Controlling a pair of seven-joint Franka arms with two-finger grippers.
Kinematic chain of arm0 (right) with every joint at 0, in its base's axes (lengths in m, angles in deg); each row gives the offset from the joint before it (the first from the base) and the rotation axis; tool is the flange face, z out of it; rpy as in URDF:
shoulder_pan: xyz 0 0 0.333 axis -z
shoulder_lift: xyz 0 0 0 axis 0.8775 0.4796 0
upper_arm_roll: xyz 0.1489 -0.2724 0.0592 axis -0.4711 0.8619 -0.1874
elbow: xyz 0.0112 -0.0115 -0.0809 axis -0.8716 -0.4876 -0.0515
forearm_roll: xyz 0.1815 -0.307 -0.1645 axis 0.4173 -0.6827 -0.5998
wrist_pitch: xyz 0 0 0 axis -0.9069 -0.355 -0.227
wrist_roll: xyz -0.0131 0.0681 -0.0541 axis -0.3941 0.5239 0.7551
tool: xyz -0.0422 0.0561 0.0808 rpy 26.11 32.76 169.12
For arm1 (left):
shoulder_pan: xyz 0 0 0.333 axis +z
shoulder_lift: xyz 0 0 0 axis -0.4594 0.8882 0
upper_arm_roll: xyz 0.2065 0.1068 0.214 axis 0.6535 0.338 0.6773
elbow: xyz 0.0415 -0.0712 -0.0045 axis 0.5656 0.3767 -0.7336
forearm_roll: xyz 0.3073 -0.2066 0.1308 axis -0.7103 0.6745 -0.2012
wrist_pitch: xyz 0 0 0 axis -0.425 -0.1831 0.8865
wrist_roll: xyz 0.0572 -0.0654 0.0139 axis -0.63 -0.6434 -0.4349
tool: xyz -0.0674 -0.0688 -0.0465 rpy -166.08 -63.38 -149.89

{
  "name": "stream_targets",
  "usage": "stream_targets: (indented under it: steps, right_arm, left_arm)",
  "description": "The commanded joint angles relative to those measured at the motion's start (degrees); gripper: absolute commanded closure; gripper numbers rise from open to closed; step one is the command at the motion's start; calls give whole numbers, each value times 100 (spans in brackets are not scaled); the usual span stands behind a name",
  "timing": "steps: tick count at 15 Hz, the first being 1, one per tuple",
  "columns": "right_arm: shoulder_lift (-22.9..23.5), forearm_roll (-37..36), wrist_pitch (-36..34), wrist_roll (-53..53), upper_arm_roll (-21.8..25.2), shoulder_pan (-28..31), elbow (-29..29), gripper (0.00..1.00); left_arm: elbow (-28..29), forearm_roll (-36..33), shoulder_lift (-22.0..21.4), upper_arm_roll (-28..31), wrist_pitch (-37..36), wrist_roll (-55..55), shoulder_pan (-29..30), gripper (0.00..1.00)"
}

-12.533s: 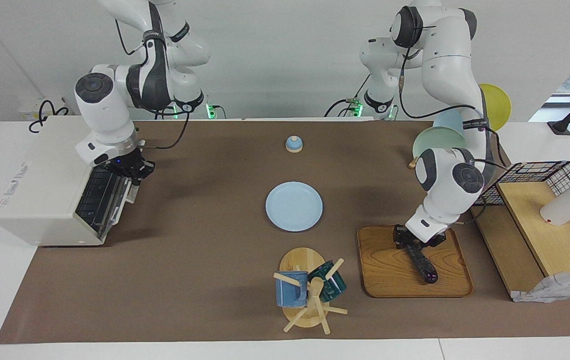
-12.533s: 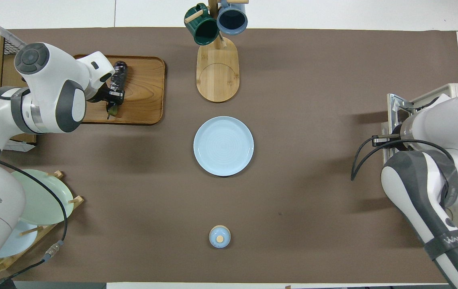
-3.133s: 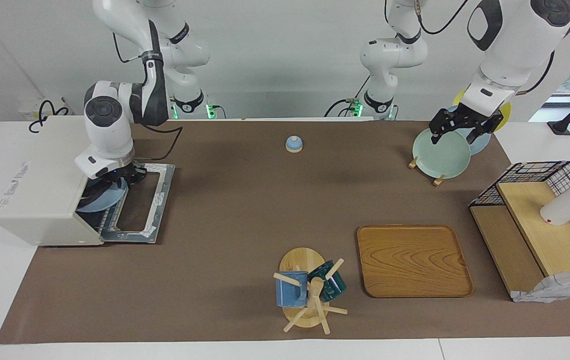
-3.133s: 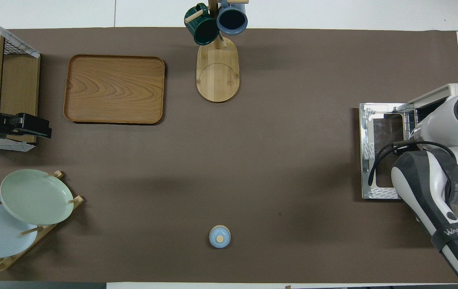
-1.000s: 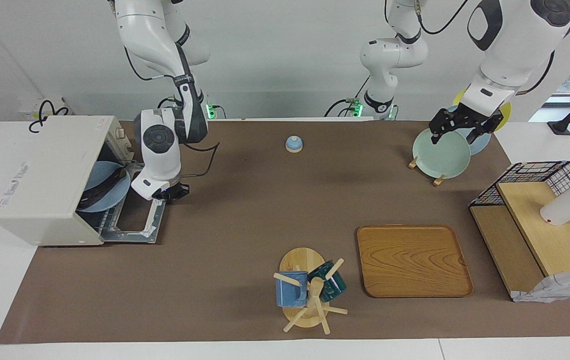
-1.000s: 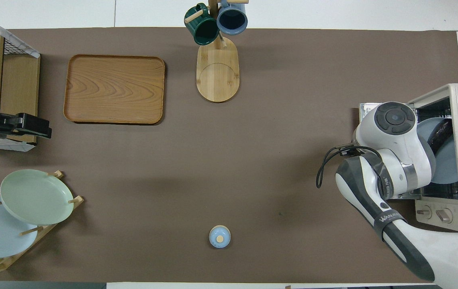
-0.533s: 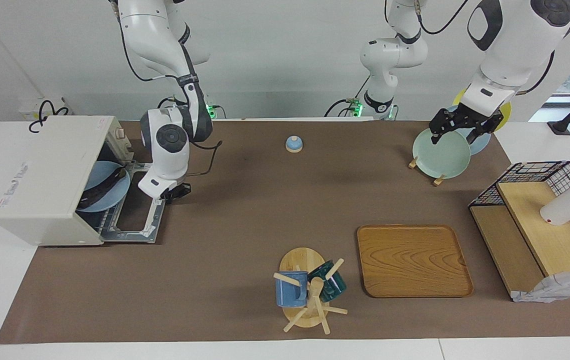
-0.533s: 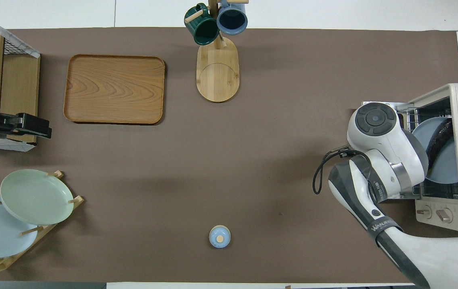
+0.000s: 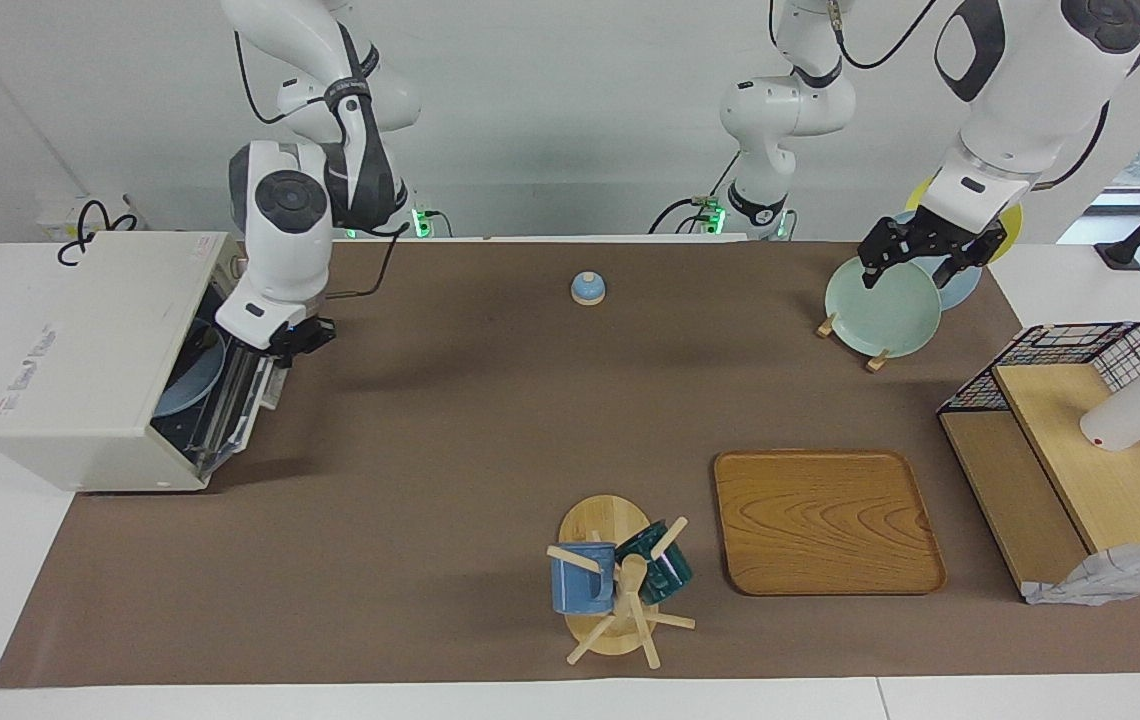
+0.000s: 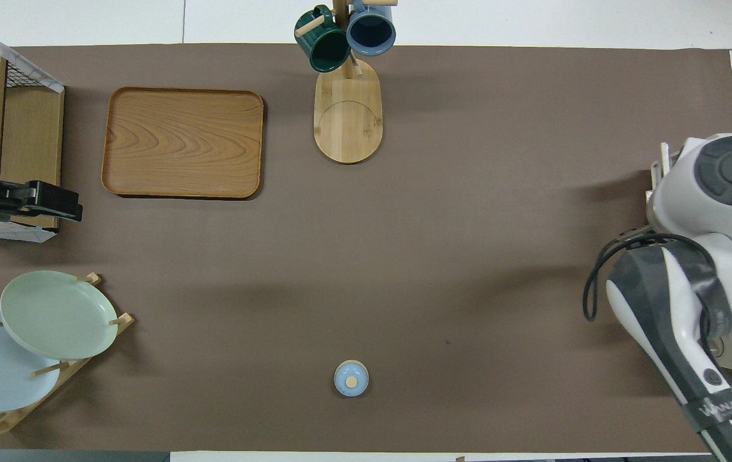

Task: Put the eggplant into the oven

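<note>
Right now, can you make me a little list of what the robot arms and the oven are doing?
oven: at the right arm's end of the table
oven door: tilted, about half open, gap at the top
inside the oven: a blue plate shows through the gap
eggplant: not visible in either view
right gripper: shut, at the door's top edge
left gripper: open, waiting high up by the wooden shelf
wooden tray: nothing on it

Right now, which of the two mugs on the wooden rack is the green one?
The dark green mug, hanging toward the left arm's end, beside the blue mug.
</note>
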Motion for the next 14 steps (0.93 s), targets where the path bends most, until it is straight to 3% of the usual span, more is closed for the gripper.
stream_targets:
  steps: [1,3,4,5,6,9,10,11,12,14]
  right_arm:
    - [-37,-212,13,-431,80,388,-57,100]
    - [-116,-73,-144,-494,88,476,82,100]
    - [-134,329,-450,-494,88,485,327,100]
    - [-117,837,-862,-468,97,486,765,100]
    - [-65,1164,-1301,-459,97,486,1221,94]
    - [41,1816,-2278,-432,71,459,2400,66]
    - [94,1905,-2577,-432,71,485,2700,47]
    - [129,1993,-2727,-432,80,512,2842,16]
    - [129,2081,-2799,-432,88,555,2887,0]
    - [129,2125,-2939,-389,88,582,2940,0]
  left_arm:
    - [4,-122,-59,-47,-41,51,59,0]
    - [4,-122,-59,-47,-41,51,59,0]
    - [4,-122,-59,-47,-41,51,59,0]
    - [4,-122,-59,-47,-49,51,59,0]
    - [4,-122,-59,-47,-41,51,59,0]
    - [4,-122,-59,-47,-49,51,59,0]
    - [4,-122,-59,-47,-41,51,59,0]
    - [4,-122,-59,-47,-41,51,59,0]
    - [4,-122,-59,-47,-41,51,59,0]
    - [4,-122,-59,-47,-41,51,59,0]
